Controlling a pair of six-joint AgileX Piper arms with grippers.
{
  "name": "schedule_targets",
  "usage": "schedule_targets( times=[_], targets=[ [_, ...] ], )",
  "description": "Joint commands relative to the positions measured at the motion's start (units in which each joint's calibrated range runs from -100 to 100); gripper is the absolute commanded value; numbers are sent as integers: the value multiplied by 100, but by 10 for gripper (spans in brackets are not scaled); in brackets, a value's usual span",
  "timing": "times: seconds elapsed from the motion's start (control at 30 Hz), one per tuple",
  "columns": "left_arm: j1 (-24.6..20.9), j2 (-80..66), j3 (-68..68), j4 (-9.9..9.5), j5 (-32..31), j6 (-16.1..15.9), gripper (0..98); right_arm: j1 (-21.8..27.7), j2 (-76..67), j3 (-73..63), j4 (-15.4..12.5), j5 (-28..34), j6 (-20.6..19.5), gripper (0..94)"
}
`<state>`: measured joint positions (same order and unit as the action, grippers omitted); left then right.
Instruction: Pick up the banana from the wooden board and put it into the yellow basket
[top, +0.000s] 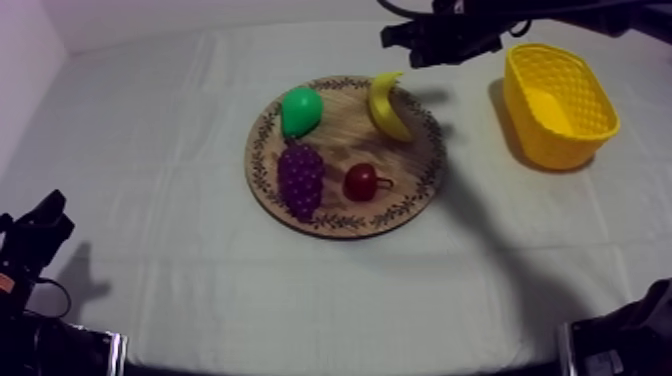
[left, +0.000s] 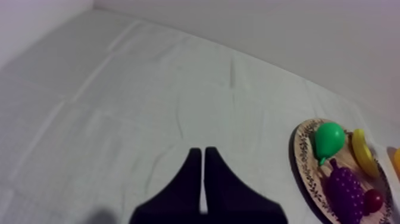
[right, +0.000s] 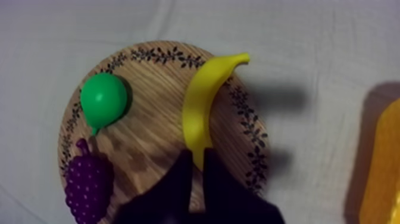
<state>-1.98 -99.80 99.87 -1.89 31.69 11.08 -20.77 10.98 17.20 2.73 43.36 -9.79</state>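
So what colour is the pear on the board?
The pear is green, clearest in the right wrist view.

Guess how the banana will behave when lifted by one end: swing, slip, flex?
Probably stiff, though the banana lies on the board and the right tool isn't holding it. Its smooth, tapering skin could slip or pivot in a narrow grip. Set down, the curved shape may rock rather than roll far.
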Motion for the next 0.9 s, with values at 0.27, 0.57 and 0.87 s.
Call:
schedule_targets(
  times=[0.27, 0.57, 0.87],
  targets=[
    [-1, -3, 2, 1, 0, -2, 1, -124, 76, 175, 155, -198, 1, 534],
    [-1, -3, 2, 1, 0, -2, 1, -135, 208, 55, 138, -142, 8, 568],
    [-1, -3, 2, 1, 0, -2, 1, -157, 628, -104, 55, -180, 63, 553]
  ],
)
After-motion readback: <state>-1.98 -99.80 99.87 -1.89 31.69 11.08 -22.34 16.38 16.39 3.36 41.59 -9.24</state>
